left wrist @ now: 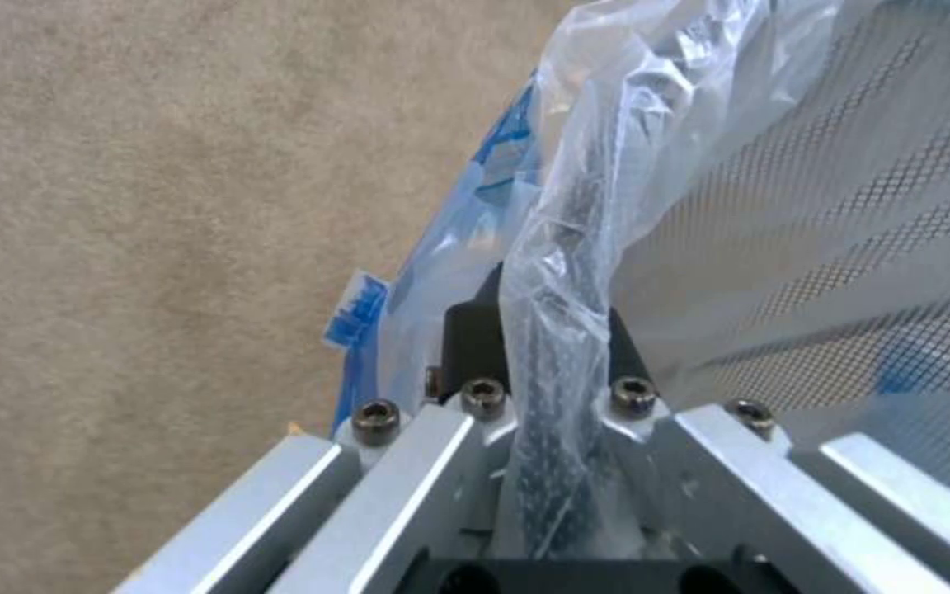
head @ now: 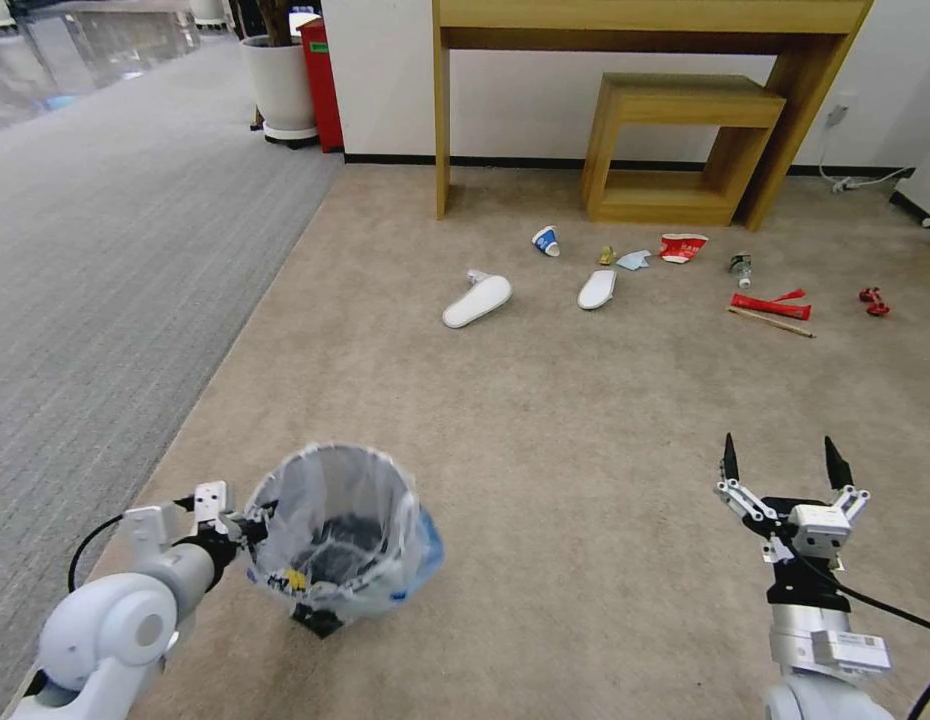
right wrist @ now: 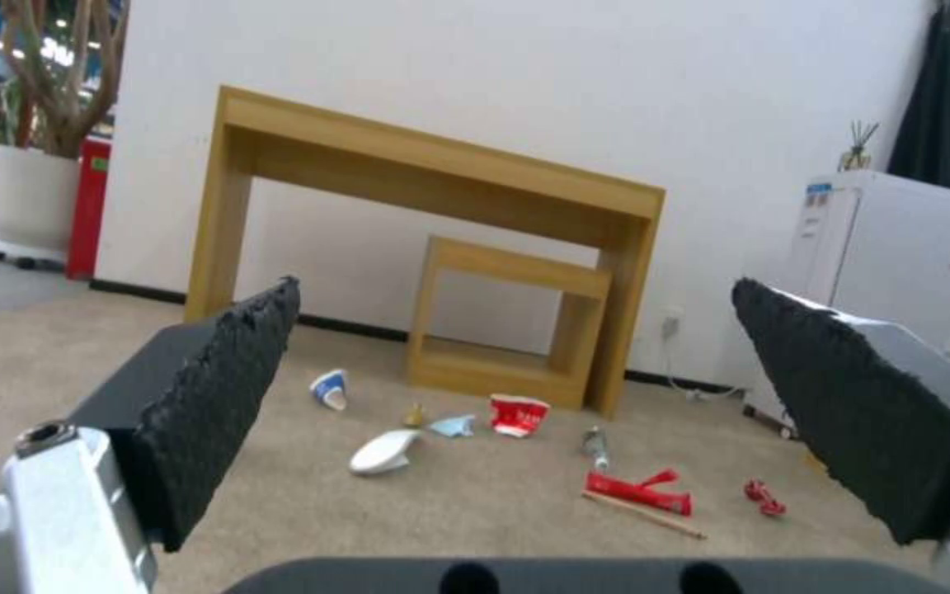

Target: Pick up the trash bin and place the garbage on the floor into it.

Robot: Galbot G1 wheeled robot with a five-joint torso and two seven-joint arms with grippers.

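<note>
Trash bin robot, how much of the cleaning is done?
Done: the left gripper has its fingers shut on the trash bin rim, holding it above the carpet. In hand: the right gripper waits open, pointed at the mess. Left: everything. The slippers, paper cup, crushed bowl and red wrappers all lie on the floor, away from the bin.

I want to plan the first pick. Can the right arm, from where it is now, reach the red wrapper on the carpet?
Probably not yet. The right gripper is open with bare carpet ahead, so nothing blocks it, but the red wrapper lies well beyond its fingertips.
</note>
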